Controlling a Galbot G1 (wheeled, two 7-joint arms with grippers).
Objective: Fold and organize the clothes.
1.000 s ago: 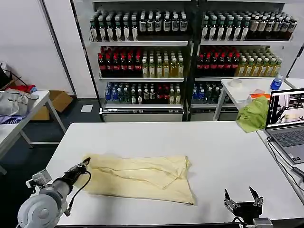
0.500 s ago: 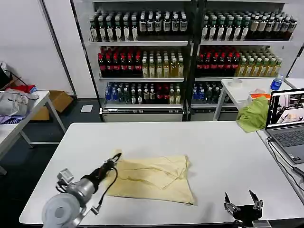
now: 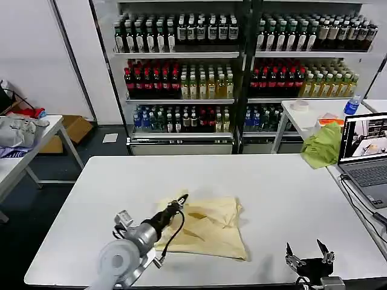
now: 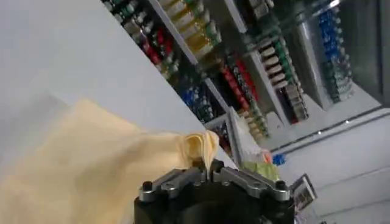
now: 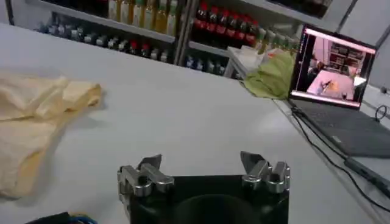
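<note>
The left end effector (image 3: 183,198) is clenched on a fold of the T-shirt (image 3: 211,226); in the left wrist view the two fingers (image 4: 183,178) are pressed together and a little crest of cream fabric stands up between them. Over the last second this end effector has travelled from the far left end of the shirt toward the right, carrying the pinched edge with it; the left part of the shirt, which a second ago was spread out long on the tabletop (image 3: 290,181), is now drawn over the rest, so the cloth is about half as wide as it was.

I judge that this is the sideways fold in progress, not yet finished; the lifted layer hangs loose behind and below the end effector, and the right edge of the shirt is a little ahead of it. The edge probably needs to be carried further and laid down flat before the grip is let go, otherwise the thin fabric may slide back or wrinkle.

The right end effector (image 3: 309,258) waits near the front edge of the tabletop, released, with its fingers spread; the shirt lies well apart to its left, and it touches nothing.
</note>
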